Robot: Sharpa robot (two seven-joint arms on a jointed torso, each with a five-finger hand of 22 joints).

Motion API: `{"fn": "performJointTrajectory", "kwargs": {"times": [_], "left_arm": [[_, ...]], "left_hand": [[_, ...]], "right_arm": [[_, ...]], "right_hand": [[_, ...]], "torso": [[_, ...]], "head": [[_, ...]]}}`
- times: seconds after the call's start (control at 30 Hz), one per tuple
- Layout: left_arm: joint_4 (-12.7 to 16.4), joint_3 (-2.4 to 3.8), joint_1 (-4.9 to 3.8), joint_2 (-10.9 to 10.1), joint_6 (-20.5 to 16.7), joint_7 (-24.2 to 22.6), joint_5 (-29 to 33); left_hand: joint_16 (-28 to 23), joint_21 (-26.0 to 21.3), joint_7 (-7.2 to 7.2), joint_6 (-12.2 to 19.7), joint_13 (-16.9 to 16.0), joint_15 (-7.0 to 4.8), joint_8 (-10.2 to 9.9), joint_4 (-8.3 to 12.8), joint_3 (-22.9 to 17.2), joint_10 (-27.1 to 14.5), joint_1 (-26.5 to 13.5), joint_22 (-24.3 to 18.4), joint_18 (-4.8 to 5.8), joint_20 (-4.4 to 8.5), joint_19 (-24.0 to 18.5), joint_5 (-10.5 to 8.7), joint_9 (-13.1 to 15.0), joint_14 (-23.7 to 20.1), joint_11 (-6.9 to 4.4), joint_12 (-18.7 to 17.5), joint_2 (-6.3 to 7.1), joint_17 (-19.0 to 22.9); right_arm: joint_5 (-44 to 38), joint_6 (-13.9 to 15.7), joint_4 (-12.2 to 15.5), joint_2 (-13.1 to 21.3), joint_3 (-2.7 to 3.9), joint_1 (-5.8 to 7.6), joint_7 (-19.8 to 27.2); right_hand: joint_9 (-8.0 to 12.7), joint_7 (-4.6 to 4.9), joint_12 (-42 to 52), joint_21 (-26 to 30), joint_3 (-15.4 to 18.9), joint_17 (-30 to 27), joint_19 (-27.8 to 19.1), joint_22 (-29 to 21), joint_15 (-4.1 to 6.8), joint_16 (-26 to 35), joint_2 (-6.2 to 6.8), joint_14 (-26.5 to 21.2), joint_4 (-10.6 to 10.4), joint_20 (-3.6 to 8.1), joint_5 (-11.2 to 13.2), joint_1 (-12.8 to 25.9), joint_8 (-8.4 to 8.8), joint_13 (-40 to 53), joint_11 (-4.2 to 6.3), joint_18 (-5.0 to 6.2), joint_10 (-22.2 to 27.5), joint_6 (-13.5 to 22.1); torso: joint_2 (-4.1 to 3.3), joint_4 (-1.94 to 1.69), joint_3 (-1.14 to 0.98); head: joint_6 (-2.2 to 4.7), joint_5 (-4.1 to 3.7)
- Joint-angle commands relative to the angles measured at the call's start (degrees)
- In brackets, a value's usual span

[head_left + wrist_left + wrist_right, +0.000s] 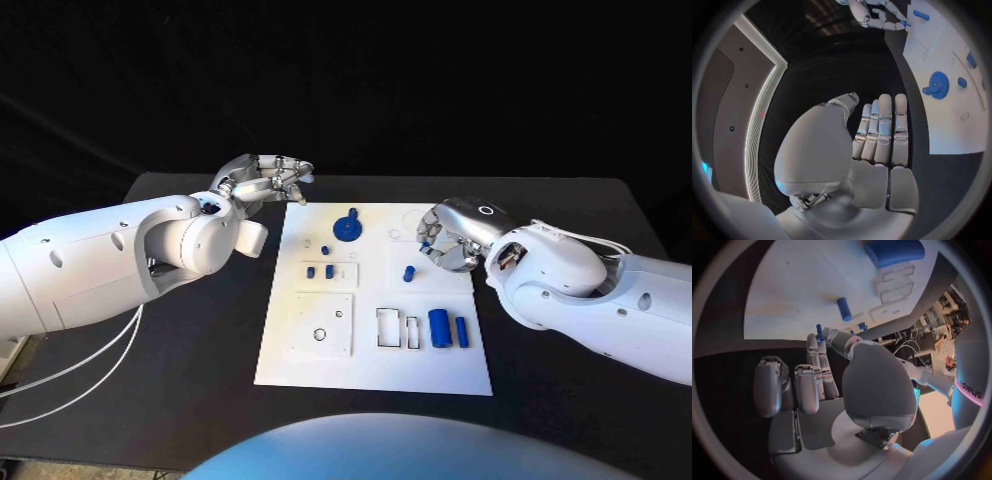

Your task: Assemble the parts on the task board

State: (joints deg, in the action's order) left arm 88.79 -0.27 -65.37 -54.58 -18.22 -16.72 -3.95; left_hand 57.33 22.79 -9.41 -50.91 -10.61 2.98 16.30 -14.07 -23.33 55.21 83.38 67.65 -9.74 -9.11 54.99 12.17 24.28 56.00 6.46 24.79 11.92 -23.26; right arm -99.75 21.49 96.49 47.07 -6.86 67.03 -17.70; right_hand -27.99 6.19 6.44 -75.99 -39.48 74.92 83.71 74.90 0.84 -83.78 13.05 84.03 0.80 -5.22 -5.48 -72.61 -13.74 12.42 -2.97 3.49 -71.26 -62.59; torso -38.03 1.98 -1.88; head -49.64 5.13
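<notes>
Right hand (450, 240) pinches a small blue peg (819, 332) over the board (433, 370), apparently for insertion; left hand (267, 178) waits alongside, fingers straight, pressed together.

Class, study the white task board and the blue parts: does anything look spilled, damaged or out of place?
Nothing stands out. The task board lies flat, and the blue parts, such as the gear and two cylinders, sit on it. One small blue peg is pinched in the right robot hand; the left robot hand holds nothing.
</notes>
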Motion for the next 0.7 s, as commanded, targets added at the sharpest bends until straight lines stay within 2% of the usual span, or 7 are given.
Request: {"fn": "performJointTrajectory", "kwargs": {"times": [0.03,0.2,0.33,0.53,0.7], "left_arm": [[0.02,0.05,-0.05,0.27,0.19,-0.21,0.07],[-0.04,0.05,-0.04,0.51,0.28,-0.20,0.07],[-0.09,0.05,-0.04,0.78,0.39,-0.21,0.07],[-0.11,0.05,-0.03,1.25,0.56,-0.19,0.07],[-0.17,0.05,-0.03,1.67,0.69,-0.14,0.07]], "left_hand": [[-0.29,-0.25,-0.11,-0.07,0.09,0.10,0.17,0.00,-0.24,0.24,-0.15,-0.08,-0.60,-0.14,0.27,-0.13,-0.08,0.13,0.21,-0.38,0.24,0.08],[-0.29,-0.25,-0.11,-0.07,0.09,0.10,0.17,0.00,-0.24,0.24,-0.15,-0.08,-0.60,-0.14,0.27,-0.13,-0.08,0.13,0.21,-0.38,0.24,0.08],[-0.29,-0.25,-0.11,-0.07,0.09,0.10,0.17,0.00,-0.24,0.24,-0.15,-0.08,-0.60,-0.14,0.27,-0.13,-0.08,0.13,0.21,-0.38,0.24,0.08],[-0.32,-0.28,-0.13,-0.06,0.13,0.12,0.17,0.05,-0.33,0.21,-0.20,-0.11,-0.59,-0.15,0.25,-0.13,-0.09,0.10,0.23,-0.42,0.26,0.09],[-0.32,-0.28,-0.13,-0.06,0.13,0.12,0.17,0.05,-0.33,0.21,-0.20,-0.11,-0.59,-0.15,0.25,-0.13,-0.09,0.10,0.23,-0.42,0.26,0.09]], "right_arm": [[1.31,1.61,2.32,-0.41,0.05,-0.03,1.52],[1.59,1.71,4.91,-1.93,0.06,-0.44,2.11],[1.65,1.34,5.74,-3.89,-0.02,-0.97,2.68],[1.60,0.43,5.19,-6.58,-0.23,-2.55,3.40],[1.57,0.23,3.73,-8.65,-0.42,-4.56,3.94]], "right_hand": [[-0.11,0.24,-0.39,-0.21,-0.37,1.54,0.50,11.30,0.19,-0.34,-0.51,3.10,-0.04,0.16,-0.42,-0.03,-0.08,0.07,-0.19,-0.63,-0.10,-0.09],[-0.15,0.29,-0.50,0.01,-0.43,1.40,0.41,11.25,0.17,-0.28,-0.56,3.07,0.02,0.16,-0.62,-0.07,-0.06,0.08,-0.22,-0.58,-0.06,-0.01],[-0.16,0.31,-0.53,0.04,-0.44,1.36,0.40,11.24,0.17,-0.26,-0.57,3.06,0.03,0.15,-0.66,-0.07,-0.05,0.08,-0.24,-0.58,-0.04,0.02],[-0.20,0.41,-0.73,0.29,-0.47,1.22,0.29,11.17,0.10,-0.20,-0.65,3.03,0.01,0.13,-0.79,0.02,0.03,0.07,-0.34,-0.53,0.08,0.21],[-0.23,0.45,-0.86,0.34,-0.54,1.18,0.28,11.16,0.07,-0.19,-0.78,3.02,0.05,0.11,-0.88,-0.02,0.08,0.08,-0.37,-0.52,0.15,0.35]], "torso": [[0.01,-0.12,-0.01],[0.06,-0.19,0.07],[0.03,-0.14,0.10],[0.05,-0.18,0.16],[-0.01,-0.16,0.16]], "head": [[-0.02,0.18],[-0.19,0.90],[-0.07,1.54],[-0.21,2.10],[-0.35,2.52]]}}
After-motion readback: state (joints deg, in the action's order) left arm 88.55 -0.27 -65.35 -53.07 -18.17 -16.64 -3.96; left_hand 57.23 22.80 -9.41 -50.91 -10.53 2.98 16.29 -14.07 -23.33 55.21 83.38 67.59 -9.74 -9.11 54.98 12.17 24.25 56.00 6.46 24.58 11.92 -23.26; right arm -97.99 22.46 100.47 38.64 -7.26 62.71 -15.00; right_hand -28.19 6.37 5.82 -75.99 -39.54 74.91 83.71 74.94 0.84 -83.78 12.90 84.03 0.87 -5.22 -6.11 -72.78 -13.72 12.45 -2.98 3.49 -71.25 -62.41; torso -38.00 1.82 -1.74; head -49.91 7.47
